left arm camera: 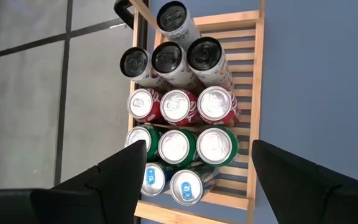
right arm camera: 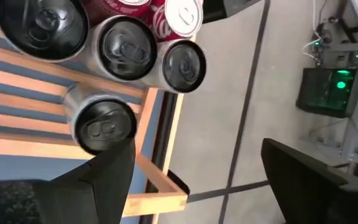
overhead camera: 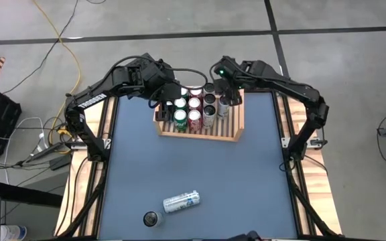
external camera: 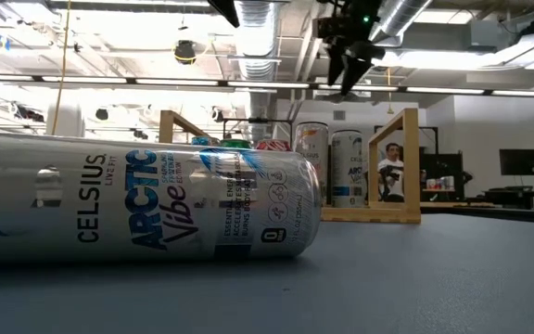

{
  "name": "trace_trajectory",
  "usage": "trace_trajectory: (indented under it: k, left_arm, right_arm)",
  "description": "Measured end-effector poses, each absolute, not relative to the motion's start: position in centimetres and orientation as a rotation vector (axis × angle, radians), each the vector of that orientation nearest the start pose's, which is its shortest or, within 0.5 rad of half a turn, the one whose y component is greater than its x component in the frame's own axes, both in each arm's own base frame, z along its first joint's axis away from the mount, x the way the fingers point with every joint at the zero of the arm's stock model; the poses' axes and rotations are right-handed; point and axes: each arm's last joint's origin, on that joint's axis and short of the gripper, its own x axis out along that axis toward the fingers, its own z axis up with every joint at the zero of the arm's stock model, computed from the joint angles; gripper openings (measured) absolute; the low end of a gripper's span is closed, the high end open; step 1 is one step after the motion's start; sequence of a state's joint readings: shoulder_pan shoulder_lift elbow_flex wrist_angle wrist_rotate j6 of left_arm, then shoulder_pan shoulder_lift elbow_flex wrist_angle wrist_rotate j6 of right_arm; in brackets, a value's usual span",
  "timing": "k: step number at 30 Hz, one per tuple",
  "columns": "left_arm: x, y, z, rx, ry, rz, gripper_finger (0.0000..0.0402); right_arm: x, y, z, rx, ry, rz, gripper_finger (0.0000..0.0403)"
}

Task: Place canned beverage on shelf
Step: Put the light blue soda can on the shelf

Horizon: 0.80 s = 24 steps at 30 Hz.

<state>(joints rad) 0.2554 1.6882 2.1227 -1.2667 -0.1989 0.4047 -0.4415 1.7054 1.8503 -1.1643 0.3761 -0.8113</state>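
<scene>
The wooden shelf [overhead camera: 200,128] stands at the table's far middle, with several cans upright on its slats: blue, green [left arm camera: 176,146] and red ones [left arm camera: 178,107], and slim black-topped ones [right arm camera: 127,48]. A silver Celsius can [overhead camera: 181,201] lies on its side near the table's front edge. My left gripper [left arm camera: 197,149] hovers open above the shelf's left part [overhead camera: 165,100]. My right gripper [right arm camera: 197,146] hangs open above the shelf's right part [overhead camera: 230,94], over a black-topped can [right arm camera: 104,127] right of the rack's middle. Neither holds anything.
A small dark-topped can [overhead camera: 152,218] stands upright beside the lying can near the front edge. The blue table top [overhead camera: 200,167] stretches between the shelf and these two cans. The shelf's raised side boards [external camera: 397,158] flank the can rows.
</scene>
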Motion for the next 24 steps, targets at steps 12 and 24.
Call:
trace_trajectory:
  k: [12,24]
  left_arm:
    - [30.1,8.4,45.2,0.334,0.911,0.259,0.0279]
    - [30.1,8.4,45.2,0.305,0.905,0.274,0.0279]
  right_arm:
    - [31.2,-14.3,38.3,-0.693,1.231,-0.352,0.0334]
    - [31.6,-14.4,39.1,-0.722,1.210,-0.606,0.0357]
